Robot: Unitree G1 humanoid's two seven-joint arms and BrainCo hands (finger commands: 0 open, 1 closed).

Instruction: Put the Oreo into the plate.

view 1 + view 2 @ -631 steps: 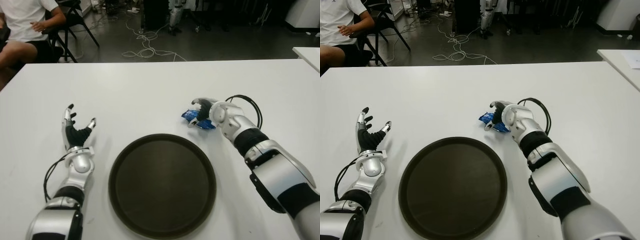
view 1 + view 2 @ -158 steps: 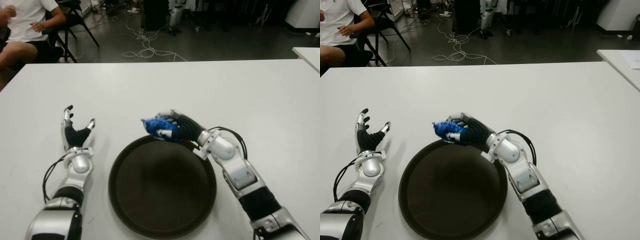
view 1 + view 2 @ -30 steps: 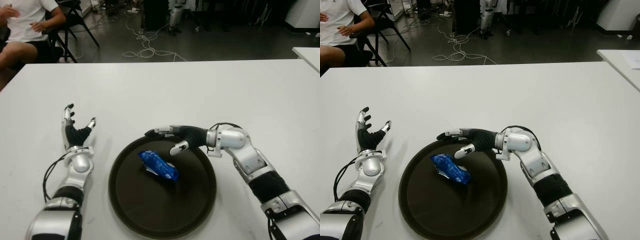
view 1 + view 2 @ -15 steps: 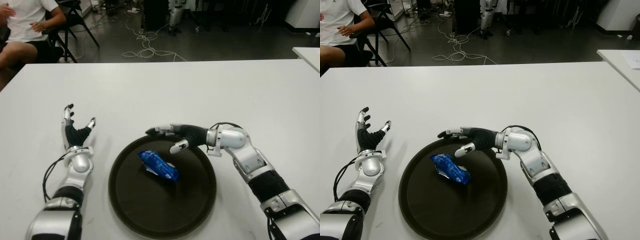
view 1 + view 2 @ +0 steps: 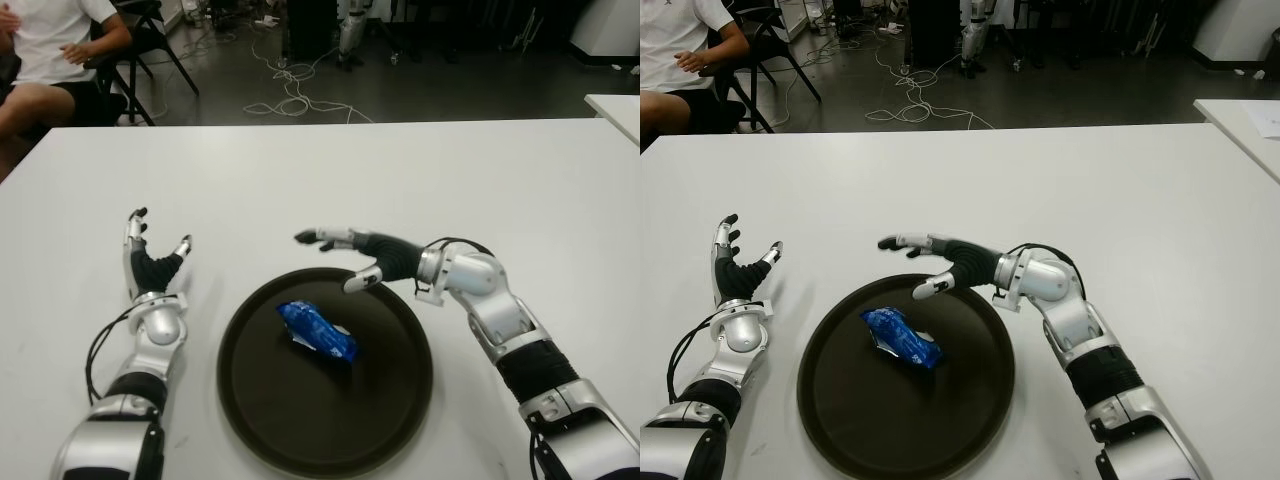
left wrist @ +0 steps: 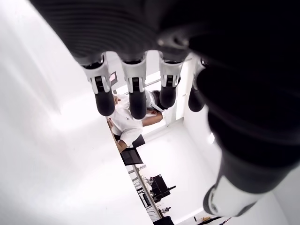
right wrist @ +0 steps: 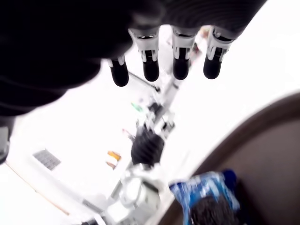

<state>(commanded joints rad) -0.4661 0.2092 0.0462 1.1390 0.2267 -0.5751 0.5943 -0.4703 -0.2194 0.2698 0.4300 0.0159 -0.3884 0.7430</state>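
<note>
Since the blue Oreo packet (image 5: 317, 331) is seen lying inside the dark round plate (image 5: 390, 420), a little to the robot's left of its middle and clear of the rim, the placing itself is judged done. The right robot hand (image 5: 352, 262) is held above the far edge of the plate, fingers stretched out and spread, with nothing in its grasp; a gap is visible between it and the packet. What is judged left is only for that arm to be drawn away from the plate. The left robot hand (image 5: 148, 266) shows on the white counter (image 5: 300, 180) to the left of the plate, fingers spread upward and empty, taking no part. Whether the packet lies flat or is propped on a crumpled end cannot be told; only its wrapper is visible, and no print on it can be read, so the contents are taken from the task wording. In the right wrist view the packet (image 7: 208, 197) and plate (image 7: 267, 154) are cut off at the picture's edge. A seated person (image 5: 55, 45) at the far left corner is cut off by the frame.
</note>
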